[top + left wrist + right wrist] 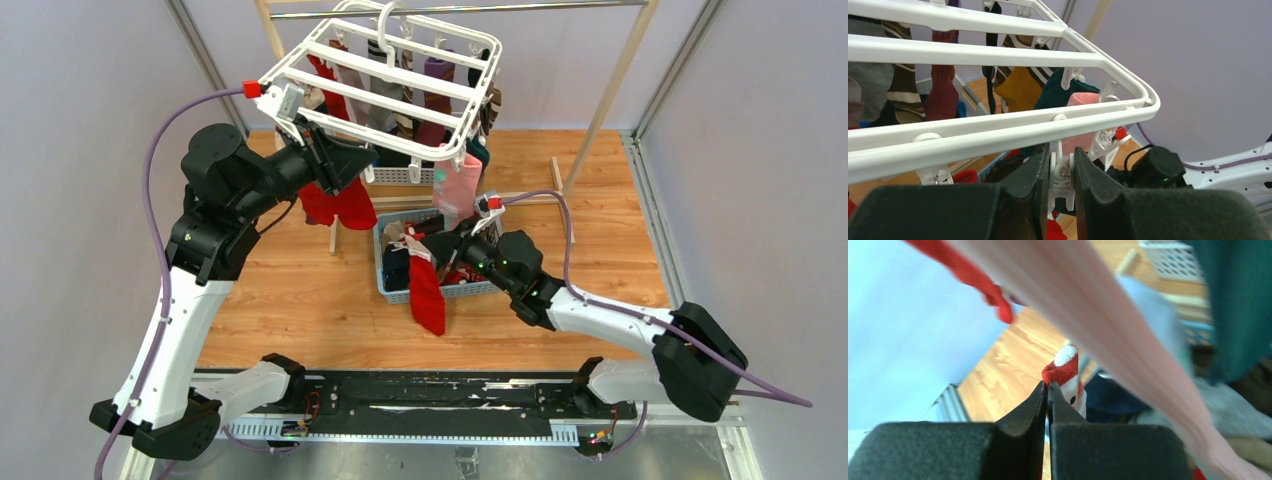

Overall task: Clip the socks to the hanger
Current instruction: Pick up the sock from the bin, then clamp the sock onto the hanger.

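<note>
Left wrist view is showing the left gripper (1062, 150) squeezing a white clip (1060, 180) on the hanger (998, 125) over the desk's far edge, while the right gripper (1049, 385), clenching a red sock (1064, 371) mid-desk, is likely risking snagging the dangling pink sock (1108, 315).

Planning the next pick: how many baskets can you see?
2. A blue basket at centre, holding socks; a pale basket behind it, under the hanger. No others show, though the hanging socks could hide one.

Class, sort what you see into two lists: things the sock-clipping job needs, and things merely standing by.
Needed: white plastic frame hanger; small white dangling clip; red fabric sock.
Standing by: blue mesh basket; wood-and-metal rail stand.
</note>
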Available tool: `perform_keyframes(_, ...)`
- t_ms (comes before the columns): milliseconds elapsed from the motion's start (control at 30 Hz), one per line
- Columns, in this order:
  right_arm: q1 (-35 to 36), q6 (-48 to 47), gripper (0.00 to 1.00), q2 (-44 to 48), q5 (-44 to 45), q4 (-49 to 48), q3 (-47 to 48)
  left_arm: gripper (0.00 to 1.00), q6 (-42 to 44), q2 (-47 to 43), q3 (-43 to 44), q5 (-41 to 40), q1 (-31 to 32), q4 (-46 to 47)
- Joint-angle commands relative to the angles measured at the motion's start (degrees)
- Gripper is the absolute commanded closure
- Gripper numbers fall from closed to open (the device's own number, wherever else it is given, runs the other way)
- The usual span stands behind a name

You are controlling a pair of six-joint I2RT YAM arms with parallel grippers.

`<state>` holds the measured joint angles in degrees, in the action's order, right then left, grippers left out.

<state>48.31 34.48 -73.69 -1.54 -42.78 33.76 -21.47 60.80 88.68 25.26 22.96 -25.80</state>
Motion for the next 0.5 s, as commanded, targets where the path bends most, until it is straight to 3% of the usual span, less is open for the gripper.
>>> perform_keyframes(0, 3.38, -7.72, 1.00, 5.24, -8.80, -0.79, 6.08, 0.94, -0.25, -0.80, -0.06, 1.99, 0.01, -1.45)
perform_keyframes(233, 9.40, -19.30, 1.00, 10.50, -2.39, 5.14, 13.67, 0.95, -3.77, -0.37, -1.05, 2.07, 0.01, -1.15)
perform_keyframes(467, 9.69, -21.97, 1.00, 9.23, -5.17, 4.99, 19.82, 0.95, -5.68, -0.15, -1.21, 3.81, 0.03, -0.20)
